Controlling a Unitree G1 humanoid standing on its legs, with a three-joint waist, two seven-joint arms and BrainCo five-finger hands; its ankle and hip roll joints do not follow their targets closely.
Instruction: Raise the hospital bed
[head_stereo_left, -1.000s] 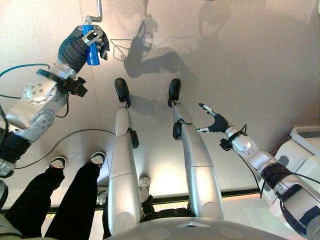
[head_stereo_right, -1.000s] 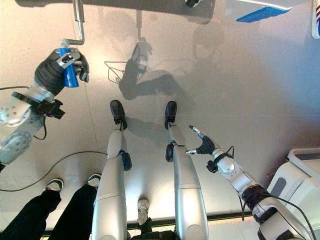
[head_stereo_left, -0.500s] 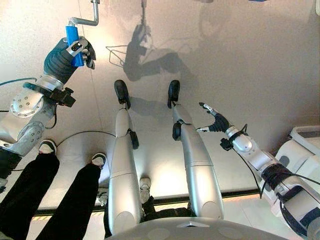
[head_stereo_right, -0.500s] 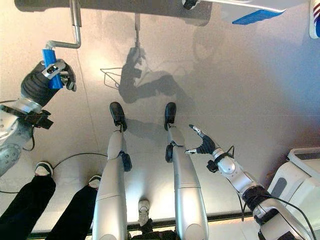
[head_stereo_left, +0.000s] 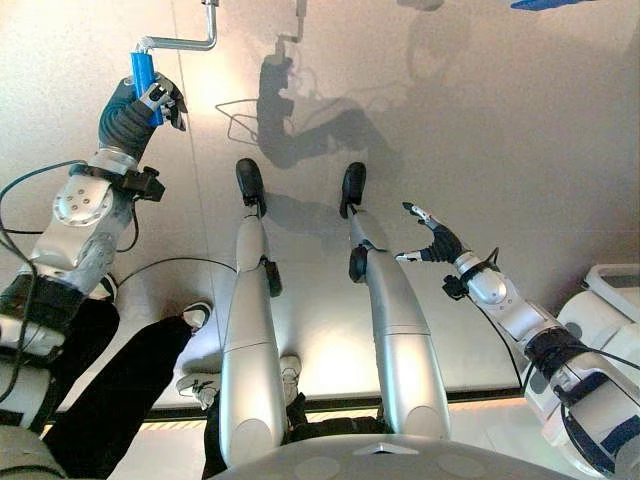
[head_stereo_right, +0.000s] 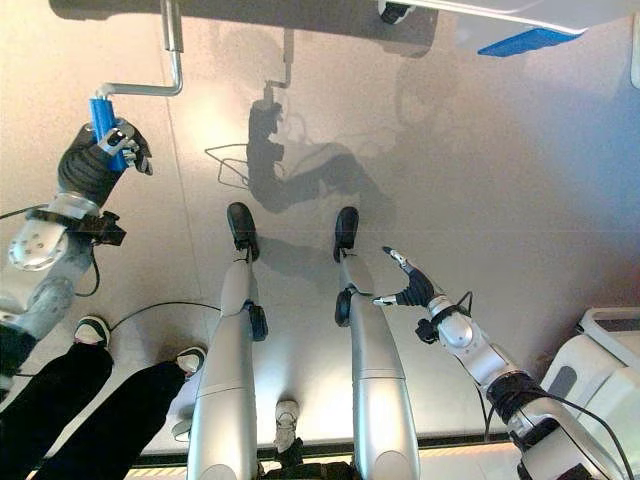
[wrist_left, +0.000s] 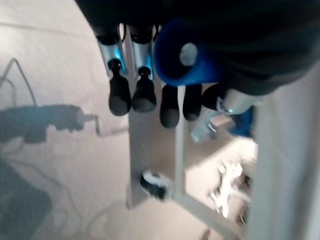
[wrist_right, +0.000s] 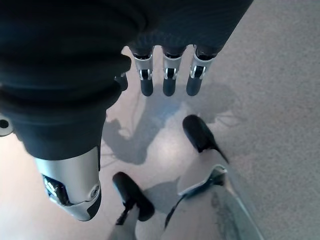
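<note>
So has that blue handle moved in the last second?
Yes. The blue handle, gripped by the left hand, has swung out to the robot's left of the crank's upright metal shaft; a second ago it hung almost under it.

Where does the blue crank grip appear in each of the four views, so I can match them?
Left eye view: crank grip upper left, in the left hand.
Right eye view: upper left, same hand.
Left wrist view: blue end in front of the fingers.
Right wrist view: no grip.
Shared landmark: the silver crank rod.

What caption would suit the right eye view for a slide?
Left hand with fingers curled round the blue crank handle; right hand hangs open.
</note>
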